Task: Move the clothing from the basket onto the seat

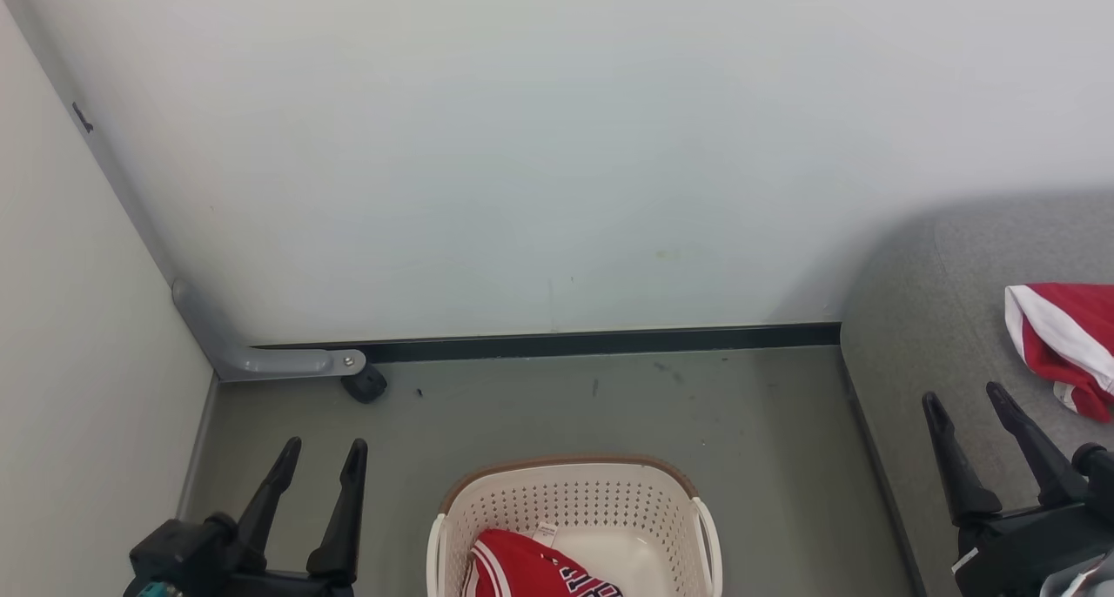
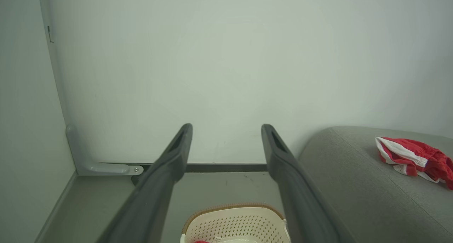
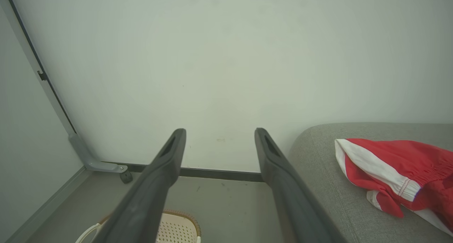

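One jersey (image 1: 522, 566) sits in the basket (image 1: 574, 493), shorts (image 1: 1066, 345) slantwise on seat (image 1: 931, 318).

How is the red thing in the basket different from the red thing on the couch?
The jersey lies in the basket; the shorts lie on the seat. The jersey shows lettering; the shorts show a broad white stripe. Both are red, soft and crumpled.
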### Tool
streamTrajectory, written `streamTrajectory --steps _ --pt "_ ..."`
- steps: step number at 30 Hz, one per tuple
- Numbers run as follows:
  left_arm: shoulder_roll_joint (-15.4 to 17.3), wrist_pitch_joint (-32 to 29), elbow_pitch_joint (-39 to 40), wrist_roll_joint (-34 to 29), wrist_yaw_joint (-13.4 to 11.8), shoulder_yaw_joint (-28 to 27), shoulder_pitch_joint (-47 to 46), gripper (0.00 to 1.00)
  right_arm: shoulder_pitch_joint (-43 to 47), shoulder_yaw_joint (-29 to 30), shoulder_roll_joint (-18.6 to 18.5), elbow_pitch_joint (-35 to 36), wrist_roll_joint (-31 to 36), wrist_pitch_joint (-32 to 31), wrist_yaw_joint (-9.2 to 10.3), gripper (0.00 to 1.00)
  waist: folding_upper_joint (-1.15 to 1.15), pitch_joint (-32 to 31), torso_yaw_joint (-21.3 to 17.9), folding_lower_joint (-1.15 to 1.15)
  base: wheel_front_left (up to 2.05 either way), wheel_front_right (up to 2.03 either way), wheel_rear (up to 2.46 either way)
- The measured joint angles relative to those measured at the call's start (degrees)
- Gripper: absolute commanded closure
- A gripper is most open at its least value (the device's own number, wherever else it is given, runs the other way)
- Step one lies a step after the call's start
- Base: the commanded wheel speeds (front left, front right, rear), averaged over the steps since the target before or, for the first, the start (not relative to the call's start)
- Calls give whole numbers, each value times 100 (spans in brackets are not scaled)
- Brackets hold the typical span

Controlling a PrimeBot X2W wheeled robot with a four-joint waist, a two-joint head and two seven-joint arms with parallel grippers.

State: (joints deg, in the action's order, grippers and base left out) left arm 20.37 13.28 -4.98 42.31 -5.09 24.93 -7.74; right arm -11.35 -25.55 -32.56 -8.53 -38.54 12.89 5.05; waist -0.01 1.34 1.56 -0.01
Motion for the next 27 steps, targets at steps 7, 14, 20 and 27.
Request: streamTrajectory --steps 7,14,20,27 --pt "12 45 40 -1 -54 -213 237 0 218 10 129 15 0 82 52 0 1 3 41 1 0 0 0" --pt "-55 64 35 -2 -96 -325 338 0 505 123 360 22 67 132 107 0 1 13 83 1 0 0 0" --pt "-104 70 55 -31 -102 -379 357 0 487 145 489 74 191 136 149 0 1 48 73 1 0 0 0" --pt "-157 71 67 -62 -103 -407 356 0 482 193 511 91 322 138 149 0 1 88 47 1 0 0 0"
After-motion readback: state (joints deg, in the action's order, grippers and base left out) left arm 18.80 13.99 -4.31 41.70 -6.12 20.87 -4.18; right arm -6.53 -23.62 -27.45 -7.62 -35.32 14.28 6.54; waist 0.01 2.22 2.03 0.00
